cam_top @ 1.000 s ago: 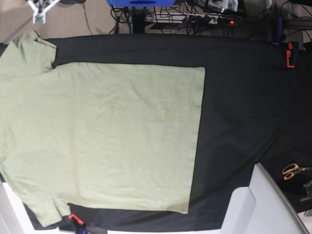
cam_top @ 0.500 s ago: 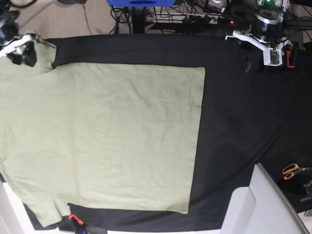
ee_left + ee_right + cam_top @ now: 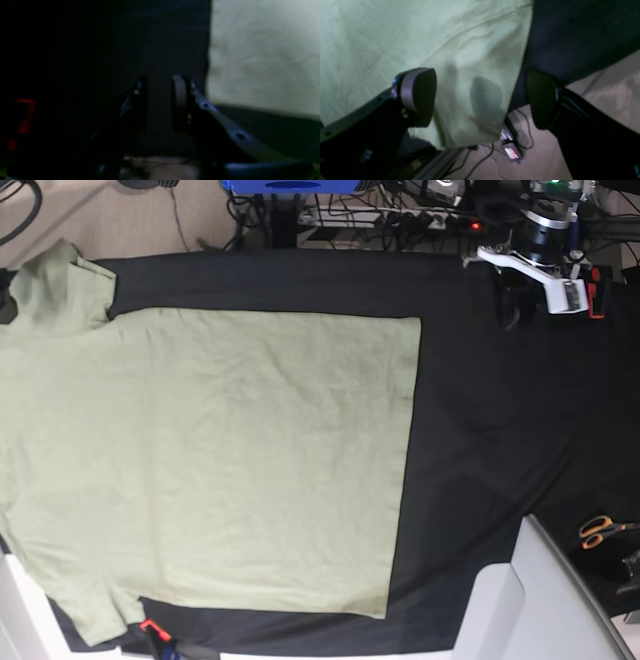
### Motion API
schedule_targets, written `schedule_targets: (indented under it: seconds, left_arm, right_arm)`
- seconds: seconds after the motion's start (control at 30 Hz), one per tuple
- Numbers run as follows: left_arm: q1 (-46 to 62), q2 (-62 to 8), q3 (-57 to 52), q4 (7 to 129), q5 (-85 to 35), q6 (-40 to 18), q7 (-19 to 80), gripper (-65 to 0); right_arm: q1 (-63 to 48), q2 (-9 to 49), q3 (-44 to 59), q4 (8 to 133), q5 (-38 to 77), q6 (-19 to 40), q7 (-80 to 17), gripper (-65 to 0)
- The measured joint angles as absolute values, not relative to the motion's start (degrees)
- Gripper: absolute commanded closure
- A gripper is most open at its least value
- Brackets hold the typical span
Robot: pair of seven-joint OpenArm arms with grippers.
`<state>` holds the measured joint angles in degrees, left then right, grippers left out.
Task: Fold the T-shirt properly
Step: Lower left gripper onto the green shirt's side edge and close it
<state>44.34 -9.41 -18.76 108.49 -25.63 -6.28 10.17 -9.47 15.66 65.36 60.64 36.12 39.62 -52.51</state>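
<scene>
The base camera is looking straight down from high above the tabletop [image 3: 480,430], taking in most of the T-shirt [image 3: 210,460]. The left wrist camera is sitting low and close behind the left claw [image 3: 159,100], facing the T-shirt's hem edge. The right wrist camera is looking down past the right claw [image 3: 481,97] at a sleeve. All views are sharing the T-shirt.
</scene>
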Motion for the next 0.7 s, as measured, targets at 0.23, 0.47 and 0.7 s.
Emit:
schedule_targets:
  seconds: [0.23,0.47,0.7]
  left_arm:
    - [44.6,-12.8,-18.4,108.3,-30.5,-6.1,10.2,-14.2]
    - [44.8,-12.7,-18.4,108.3,-30.5,-6.1,10.2,-14.0]
    - [44.9,-12.7,-18.3,108.3,-30.5,-6.1,10.2,-14.0]
  right_arm:
    - [-8.3,17.5,65.3,53.5,36.2,39.6,-47.8,-53.6]
    - [-8.3,18.3,61.0,51.2,37.1,39.7,-46.2,-53.6]
    - [-9.4,17.0,60.0,51.8,38.1,40.1,-45.6,-52.7]
